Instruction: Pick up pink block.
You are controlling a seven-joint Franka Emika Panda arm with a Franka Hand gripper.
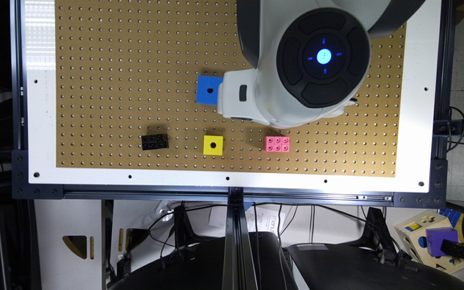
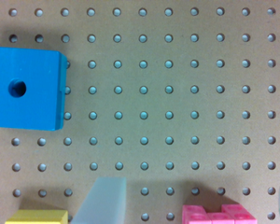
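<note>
The pink block is a small studded brick lying flat on the brown pegboard, toward the exterior view's right of the row of blocks. The arm's white end, my gripper, hovers over the board a short way from the block, apart from it. In the wrist view the pink block shows partly at the frame's edge, between the two spread fingers. The gripper is open with nothing in it, and one pale fingertip is plain to see.
A yellow cube with a centre hole and a black studded brick lie in the same row as the pink block. A blue cube sits beside the gripper. The board's white border runs along the front.
</note>
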